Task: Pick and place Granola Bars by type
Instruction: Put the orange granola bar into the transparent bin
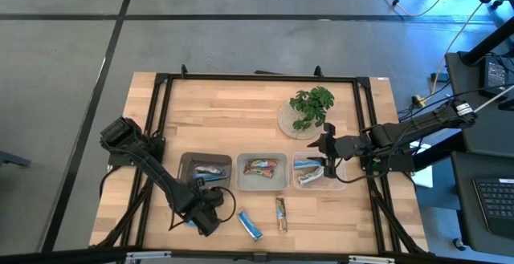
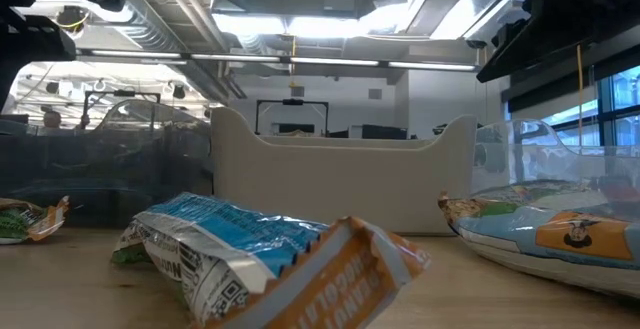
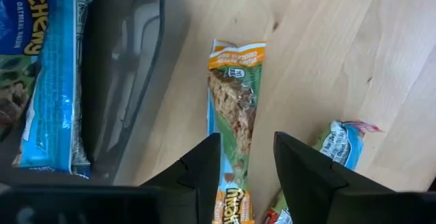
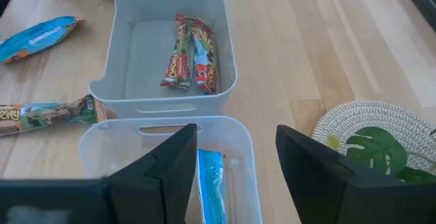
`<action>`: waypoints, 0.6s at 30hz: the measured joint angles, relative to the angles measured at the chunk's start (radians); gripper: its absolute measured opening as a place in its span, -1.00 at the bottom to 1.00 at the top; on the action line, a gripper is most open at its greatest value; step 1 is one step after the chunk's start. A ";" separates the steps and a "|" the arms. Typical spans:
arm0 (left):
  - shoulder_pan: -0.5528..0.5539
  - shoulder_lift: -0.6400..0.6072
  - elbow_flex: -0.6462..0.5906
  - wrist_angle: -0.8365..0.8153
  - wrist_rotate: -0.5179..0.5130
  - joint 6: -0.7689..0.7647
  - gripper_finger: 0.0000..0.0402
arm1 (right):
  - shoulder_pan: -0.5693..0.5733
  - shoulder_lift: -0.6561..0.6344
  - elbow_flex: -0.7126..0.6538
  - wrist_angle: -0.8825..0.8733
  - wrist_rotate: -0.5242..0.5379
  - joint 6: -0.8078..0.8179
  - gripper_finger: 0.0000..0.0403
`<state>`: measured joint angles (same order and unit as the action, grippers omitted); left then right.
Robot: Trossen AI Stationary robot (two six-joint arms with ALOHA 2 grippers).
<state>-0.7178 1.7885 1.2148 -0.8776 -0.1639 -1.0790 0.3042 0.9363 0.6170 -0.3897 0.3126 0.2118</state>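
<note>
Three small trays stand in a row: the left [image 1: 186,164], the middle [image 1: 262,184] and the right [image 1: 317,185]. In the left wrist view, a green-and-orange granola bar [image 3: 235,94] lies flat on the wood beside the left tray [image 3: 129,67]. My left gripper [image 3: 246,159] points down over it, open, one finger on each long side. That tray holds blue bars [image 3: 51,81]. My right gripper [image 4: 235,163] hovers open above the right tray [image 4: 238,132], which holds a blue bar [image 4: 211,183]. Red-brown bars [image 4: 191,54] lie in the middle tray [image 4: 129,74]. My left gripper comes from above, with its fingers [image 3: 201,176] across the bar's near half [image 3: 235,149]. The bar lies flat on the table between them. Whether the fingers touch its sides, I cannot tell.
Loose bars lie near the front edge: a blue one [image 1: 250,225], a green-brown one [image 1: 281,213] and a blue-green one [image 3: 337,149] close to my left gripper. A leafy plant on a round plate [image 1: 309,110] stands behind the right tray. Black rails frame the table.
</note>
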 joint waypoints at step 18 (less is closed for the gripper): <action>-0.036 0.002 -0.061 0.034 -0.034 -0.063 -0.36 | 0.000 0.000 0.000 0.003 0.000 -0.007 0.01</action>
<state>-0.7535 1.7908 1.1540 -0.8439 -0.1982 -1.1416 0.3042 0.9363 0.6170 -0.3866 0.3126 0.2050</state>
